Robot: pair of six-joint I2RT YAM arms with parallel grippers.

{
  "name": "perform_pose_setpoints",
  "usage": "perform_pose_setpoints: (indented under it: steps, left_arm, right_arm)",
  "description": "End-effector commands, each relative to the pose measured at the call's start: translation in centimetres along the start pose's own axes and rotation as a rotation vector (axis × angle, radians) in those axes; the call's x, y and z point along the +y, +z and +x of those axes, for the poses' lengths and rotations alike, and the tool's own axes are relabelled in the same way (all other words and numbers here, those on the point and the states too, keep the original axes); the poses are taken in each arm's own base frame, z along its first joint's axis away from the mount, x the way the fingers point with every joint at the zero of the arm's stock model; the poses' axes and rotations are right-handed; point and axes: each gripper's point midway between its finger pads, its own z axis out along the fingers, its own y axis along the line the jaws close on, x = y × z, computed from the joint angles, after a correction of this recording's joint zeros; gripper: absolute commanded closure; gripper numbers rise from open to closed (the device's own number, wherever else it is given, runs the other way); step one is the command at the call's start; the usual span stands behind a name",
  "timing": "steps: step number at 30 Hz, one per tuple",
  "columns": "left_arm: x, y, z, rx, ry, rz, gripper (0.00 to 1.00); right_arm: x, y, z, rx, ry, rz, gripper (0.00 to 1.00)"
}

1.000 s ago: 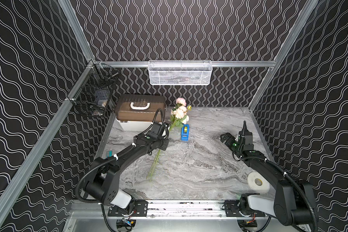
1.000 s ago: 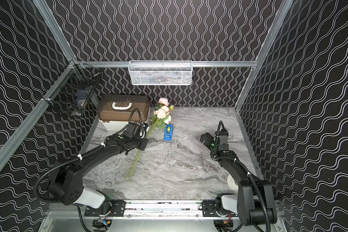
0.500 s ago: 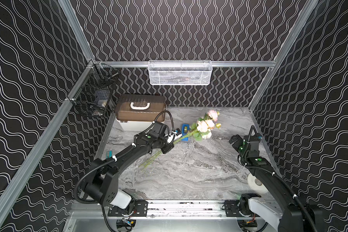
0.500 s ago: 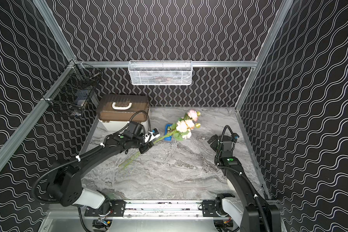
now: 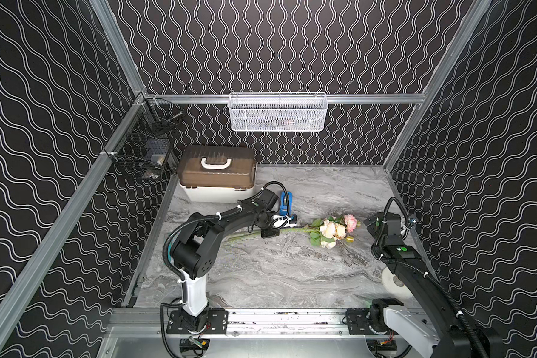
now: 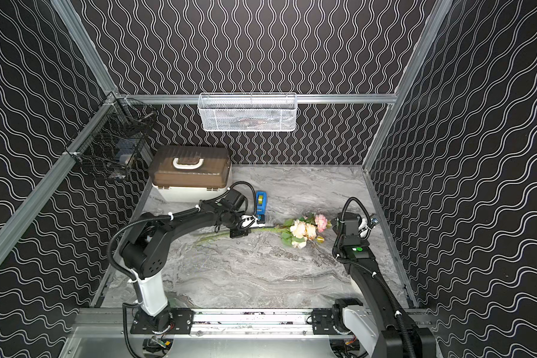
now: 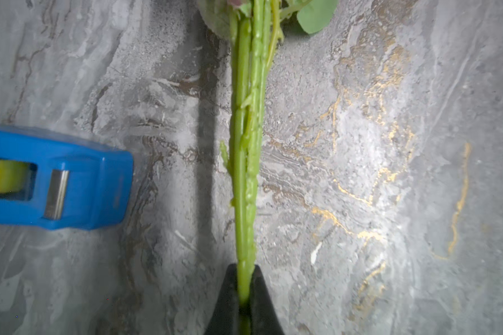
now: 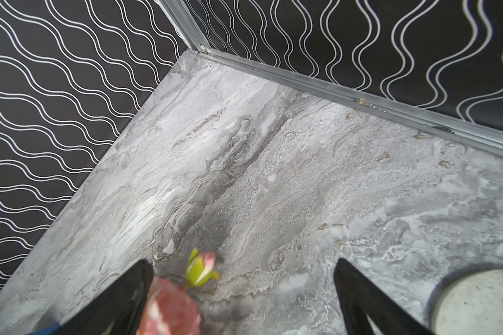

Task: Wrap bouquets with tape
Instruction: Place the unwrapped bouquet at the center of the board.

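While left fingers (image 7: 226, 301) pinch bouquet (image 7: 246, 174) stems, right fingers (image 8: 122, 293) gape wide (blooms beside).

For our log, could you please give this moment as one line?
left gripper: shut on bouquet | right gripper: open, empty | tape: beside bouquet

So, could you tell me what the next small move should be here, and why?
Probably swing the open right end effector over to the tape: the left end effector is shut on the bouquet stems, holding them right beside it, and the stems look bare.
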Motion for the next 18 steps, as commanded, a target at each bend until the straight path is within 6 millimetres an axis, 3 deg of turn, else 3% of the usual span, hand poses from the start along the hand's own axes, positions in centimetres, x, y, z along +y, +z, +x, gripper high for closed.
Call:
perform_pose_setpoints:
  steps: [1,7,15,18]
  left_arm:
    - [0.8,1.2,0.7,0.050,0.063,-0.005,1.00]
    - [1.7,2.0,0.9,0.069,0.071,-0.024,1.00]
    - [2.5,1.5,2.3,0.082,0.037,-0.041,1.00]
    - [3.0,0.9,2.2,0.053,-0.002,-0.045,0.91]
  right_arm:
    - [0.2,-0.1,-0.3,-0.018,0.001,-0.017,0.01]
    - [1.9,0.2,0.6,0.027,-0.035,-0.099,0.01]
    - [6.2,0.3,2.9,0.158,-0.113,-0.309,0.01]
    - [7.7,0.2,4.0,0.213,-0.137,-0.384,0.01]
